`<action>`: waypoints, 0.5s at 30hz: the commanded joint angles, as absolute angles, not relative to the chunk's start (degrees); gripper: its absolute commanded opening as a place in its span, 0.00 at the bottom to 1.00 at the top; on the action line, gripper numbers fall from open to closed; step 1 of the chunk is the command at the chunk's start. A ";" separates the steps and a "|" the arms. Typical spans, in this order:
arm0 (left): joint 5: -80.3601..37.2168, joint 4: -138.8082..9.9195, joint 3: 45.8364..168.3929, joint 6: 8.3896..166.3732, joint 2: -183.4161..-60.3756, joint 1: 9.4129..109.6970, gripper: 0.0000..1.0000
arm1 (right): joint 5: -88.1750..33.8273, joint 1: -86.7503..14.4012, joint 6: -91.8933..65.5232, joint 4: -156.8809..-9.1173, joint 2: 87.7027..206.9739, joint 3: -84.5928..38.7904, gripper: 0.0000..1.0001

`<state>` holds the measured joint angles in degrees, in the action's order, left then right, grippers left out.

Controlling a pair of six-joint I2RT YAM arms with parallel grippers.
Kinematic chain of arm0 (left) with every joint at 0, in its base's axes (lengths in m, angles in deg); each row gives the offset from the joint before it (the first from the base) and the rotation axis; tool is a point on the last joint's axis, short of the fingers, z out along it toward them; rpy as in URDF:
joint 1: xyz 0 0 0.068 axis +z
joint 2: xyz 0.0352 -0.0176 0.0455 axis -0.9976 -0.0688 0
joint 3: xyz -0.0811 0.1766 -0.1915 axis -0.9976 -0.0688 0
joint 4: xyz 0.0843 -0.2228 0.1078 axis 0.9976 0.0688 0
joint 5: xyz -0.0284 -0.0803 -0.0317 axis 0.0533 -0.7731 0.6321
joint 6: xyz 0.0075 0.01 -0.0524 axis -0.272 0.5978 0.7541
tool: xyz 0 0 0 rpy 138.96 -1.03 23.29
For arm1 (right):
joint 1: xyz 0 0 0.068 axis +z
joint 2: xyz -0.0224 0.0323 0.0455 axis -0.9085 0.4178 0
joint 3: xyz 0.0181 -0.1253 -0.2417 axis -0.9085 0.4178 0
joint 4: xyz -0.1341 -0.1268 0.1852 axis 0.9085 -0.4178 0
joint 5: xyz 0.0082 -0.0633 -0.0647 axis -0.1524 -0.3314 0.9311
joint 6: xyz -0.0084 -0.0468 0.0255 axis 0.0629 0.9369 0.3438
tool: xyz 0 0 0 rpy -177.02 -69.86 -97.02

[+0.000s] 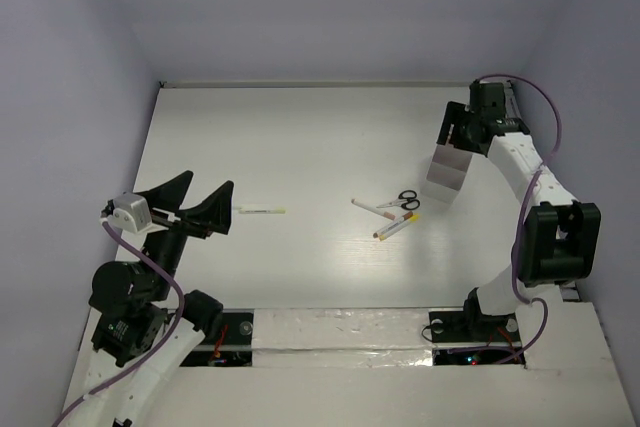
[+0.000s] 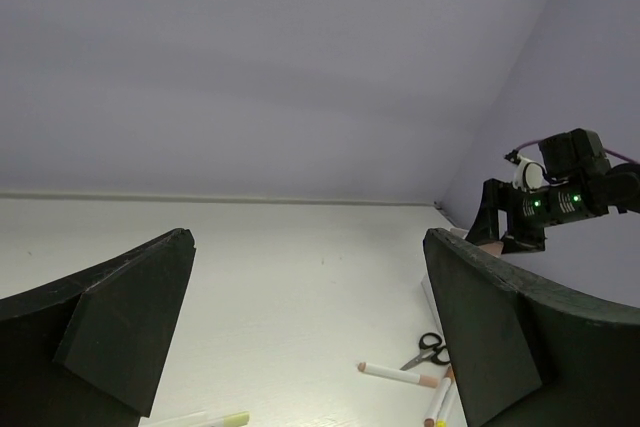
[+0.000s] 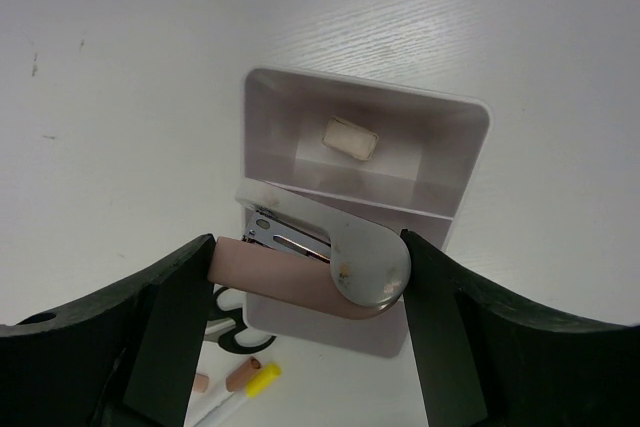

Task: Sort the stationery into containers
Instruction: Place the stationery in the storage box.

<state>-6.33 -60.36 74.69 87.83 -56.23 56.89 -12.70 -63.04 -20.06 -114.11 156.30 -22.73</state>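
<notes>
My right gripper is shut on a small pinkish stapler with a grey metal top. It holds the stapler above the far part of the white boxy container, which also shows in the top view. A small white block lies inside the container. Black-handled scissors and three short white pens lie left of the container. A thin yellow-tipped stick lies right of my open, empty left gripper. In the left wrist view, the scissors and a pen lie ahead of me on the right.
Lilac walls close the table on the left, back and right. The right arm stands along the right edge. The near table edge carries both arm bases. A yellow pen cap lies just below the container.
</notes>
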 commanded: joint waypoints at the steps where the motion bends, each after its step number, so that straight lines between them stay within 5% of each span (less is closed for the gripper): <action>1: -6.10 -62.52 74.58 87.23 -57.21 56.61 0.99 | -12.68 -63.98 -19.20 -112.11 156.78 -26.10 0.68; 12: -5.67 -62.52 74.50 87.31 -58.27 56.61 0.99 | -12.42 -65.13 -19.38 -111.14 159.42 -27.77 0.71; 15: -5.75 -62.52 74.50 87.32 -58.62 56.61 0.99 | -11.54 -65.13 -19.82 -110.00 158.90 -27.43 0.79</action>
